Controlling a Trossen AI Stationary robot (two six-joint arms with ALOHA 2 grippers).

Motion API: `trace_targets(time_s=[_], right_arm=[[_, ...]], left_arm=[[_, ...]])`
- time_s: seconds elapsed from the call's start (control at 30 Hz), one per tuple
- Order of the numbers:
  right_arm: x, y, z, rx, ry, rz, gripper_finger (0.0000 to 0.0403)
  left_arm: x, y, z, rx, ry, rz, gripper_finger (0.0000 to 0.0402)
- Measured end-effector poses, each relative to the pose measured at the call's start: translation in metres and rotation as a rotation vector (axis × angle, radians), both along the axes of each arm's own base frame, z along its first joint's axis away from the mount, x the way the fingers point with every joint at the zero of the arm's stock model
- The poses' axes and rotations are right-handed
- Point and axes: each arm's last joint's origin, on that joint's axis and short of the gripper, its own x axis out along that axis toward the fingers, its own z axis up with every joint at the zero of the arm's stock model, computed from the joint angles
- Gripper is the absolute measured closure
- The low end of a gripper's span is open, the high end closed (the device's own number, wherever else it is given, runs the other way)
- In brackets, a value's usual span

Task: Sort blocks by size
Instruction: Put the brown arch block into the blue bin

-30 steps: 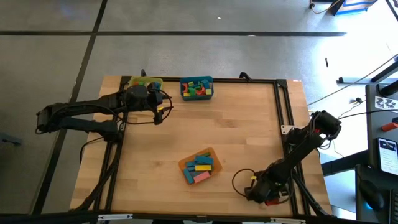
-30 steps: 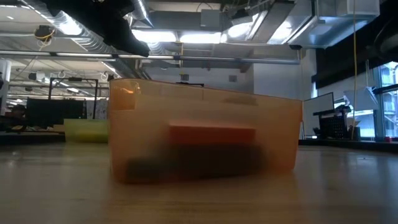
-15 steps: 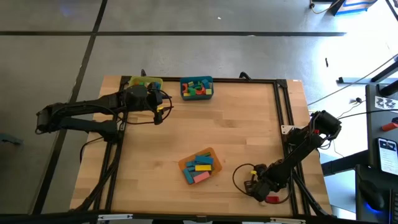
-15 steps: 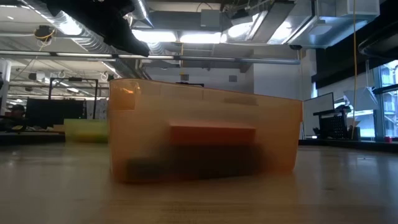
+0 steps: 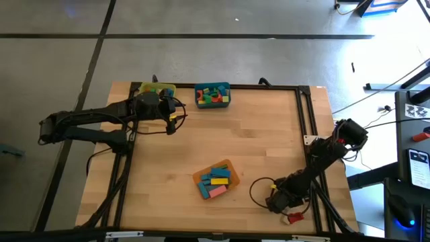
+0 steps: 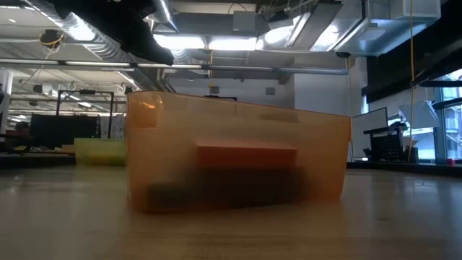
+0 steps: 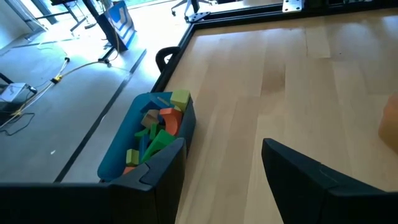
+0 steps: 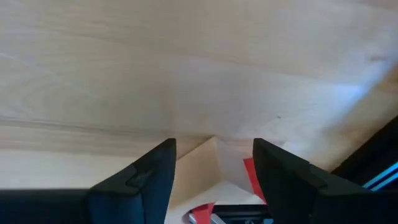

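1. Only real change from a second ago: the right tool (image 5: 277,202) has crept up and inward along the near right corner of the surface (image 5: 255,134), its arm unfolding a bit. The left arm and all three bins look exactly the same

2. Nearest stuff first: the right tool hangs low over the corner, fingers (image 8: 149,171) clearly spread with a pale wooden block between them and something red beside it. I can't see it touching anything

3. A bit further in is the orange bin (image 5: 216,180), sitting at an angle near the front middle. It has the longer flat blocks (image 5: 218,177) in it, blue, yellow, green and a pink one. My guess is that's the big-block bin, and it sits between the arms so either one can reach it

4. Far edge: the teal bin (image 5: 212,95) is heaped with small mixed blocks, red, green, yellow, orange. The yellow bin (image 5: 156,89) sits right beside it, partly hidden under the left arm

5. The left tool (image 5: 176,119) hovers just in front of those two bins, jaws wide apart and empty. Looks like it's parked there, ready for the next pick from the teal bin, though that's just my read
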Motion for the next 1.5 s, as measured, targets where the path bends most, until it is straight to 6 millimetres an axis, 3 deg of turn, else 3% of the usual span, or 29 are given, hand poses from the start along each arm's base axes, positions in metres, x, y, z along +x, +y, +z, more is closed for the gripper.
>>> trace_targets(time_s=[0.23,0.57,0.67,0.83,1.1,1.5], right_arm=[[0.014,-0.008,0.007,0.086,-0.073,0.154,0.0189],[0.027,0.021,0.041,0.227,-0.261,0.294,0.0189],[0.024,0.032,0.037,0.223,-0.306,0.265,0.0189],[0.012,0.037,0.019,0.208,-0.220,0.285,0.0189],[0.017,0.026,0.008,0.128,-0.250,0.303,0.0189],[0.039,-0.013,0.005,-0.003,-0.211,0.218,0.0189]], left_arm=[[0.000,0.000,0.000,0.000,0.000,0.000,0.0205],[0.001,0.000,0.002,0.005,-0.018,0.000,0.0205],[0.001,0.000,0.001,0.005,-0.015,0.000,0.0205],[0.001,0.000,0.001,0.004,-0.012,0.000,0.0205],[0.001,0.000,0.002,0.006,-0.020,0.000,0.0205],[0.001,0.000,0.002,0.011,-0.016,-0.002,0.0205]])
